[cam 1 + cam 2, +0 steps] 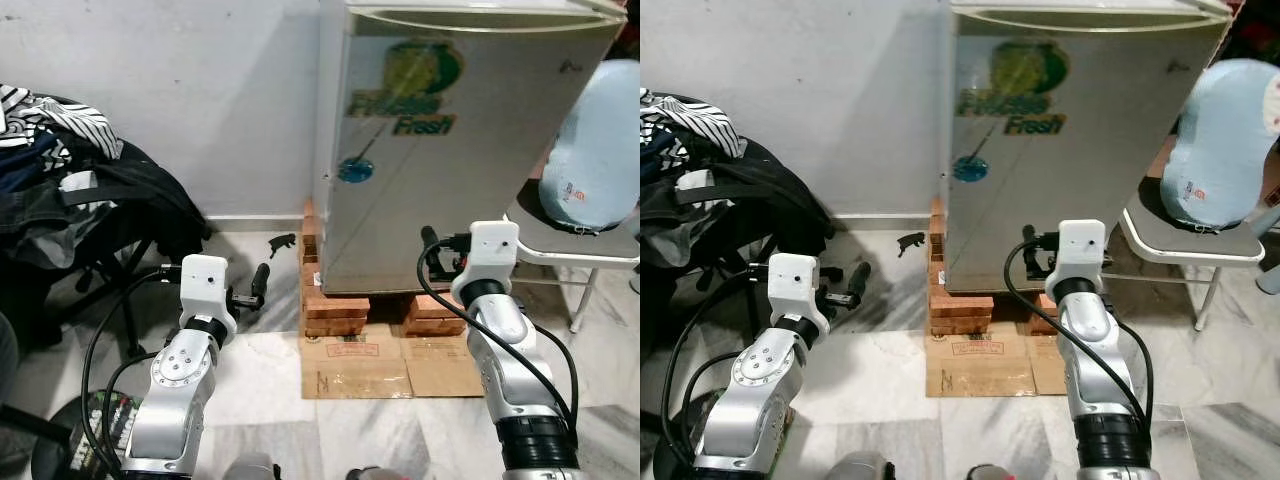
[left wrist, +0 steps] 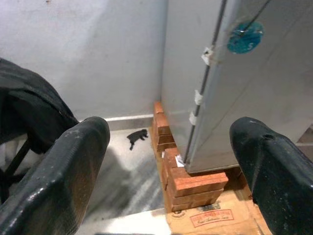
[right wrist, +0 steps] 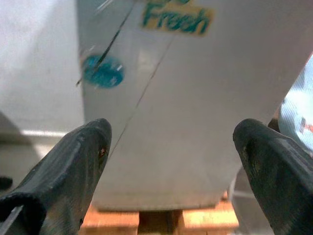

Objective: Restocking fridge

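Note:
A silver fridge with a "Fresh" sticker stands against the wall, door closed, raised on stacks of red bricks. My left gripper hovers low to the left of the fridge, over the floor, open and empty. In the left wrist view its fingers spread wide toward the fridge's hinge-side corner. My right gripper is close to the lower front of the fridge door, open with nothing between its fingers. The right wrist view, with its black fingers, faces the door from near.
Flattened cardboard lies on the marble floor before the bricks. A pale blue cushion rests on a grey chair at the right. A chair piled with dark clothes stands at the left. A small black object lies by the wall.

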